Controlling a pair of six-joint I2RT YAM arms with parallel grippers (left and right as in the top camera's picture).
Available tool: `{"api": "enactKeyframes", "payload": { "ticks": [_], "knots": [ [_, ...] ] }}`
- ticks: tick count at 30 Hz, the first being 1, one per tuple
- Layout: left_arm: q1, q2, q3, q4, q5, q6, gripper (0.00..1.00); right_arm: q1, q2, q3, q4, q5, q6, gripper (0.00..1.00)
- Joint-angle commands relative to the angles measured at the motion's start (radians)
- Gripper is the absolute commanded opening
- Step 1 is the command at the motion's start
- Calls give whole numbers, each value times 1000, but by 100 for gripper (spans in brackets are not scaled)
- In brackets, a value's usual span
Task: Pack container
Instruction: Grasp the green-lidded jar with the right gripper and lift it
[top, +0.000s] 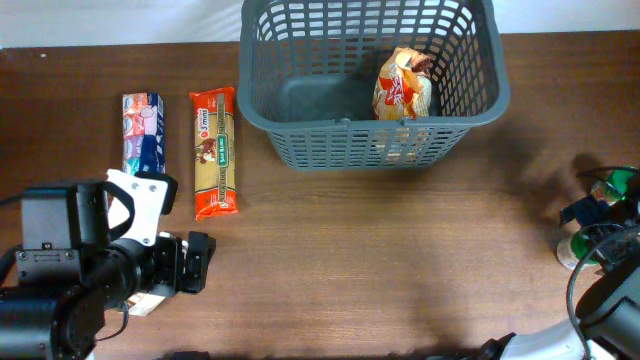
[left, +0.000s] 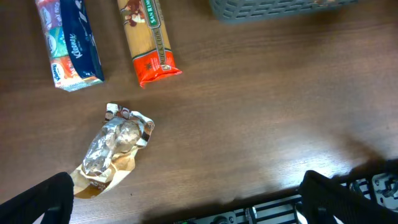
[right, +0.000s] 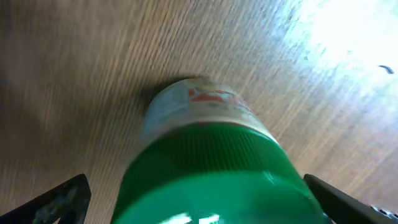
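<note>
From overhead, you have the container (top: 370, 122) at 12 o'clock on the tabletop (top: 400, 270), standing upright with its mouth facing up and its long axis running from 9 to 3 o'clock. A snack bag (top: 403, 85) leans inside it on the 3 o'clock side. Close beside it at its 9 o'clock lie a pasta packet (top: 214, 152) and a tissue pack (top: 142, 133), side by side, both lengthwise from 12 to 6. Your left tool (top: 185, 268) sits at 7 o'clock and your right tool (top: 600, 215) at the 4 o'clock edge. In the left wrist view, your left tool's fingers (left: 43, 199) stand wide apart and hold nothing. A crumpled wrapper (left: 115, 146) lies on the wood at 9 o'clock, and only the container's lower edge shows at 1 o'clock. In the right wrist view, your right tool's fingers (right: 56, 199) are spread wide on either side of a green-lidded jar (right: 211, 174), and you cannot tell whether they touch it.
</note>
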Motion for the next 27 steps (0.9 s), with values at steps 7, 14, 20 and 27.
{"api": "enactKeyframes", "payload": {
  "ticks": [7,14,20,27],
  "knots": [
    [6,3,15,-1,-6,-6,99,4,72,-8,23,-11,-15,99],
    [6,3,15,-1,-6,-6,99,4,77,-8,52,-20,-37,99],
    [6,3,15,-1,-6,-6,99,4,123,-8,55,-21,-41,99],
    [6,3,15,-1,-6,-6,99,4,150,-8,67,-38,-61,99]
  ]
}}
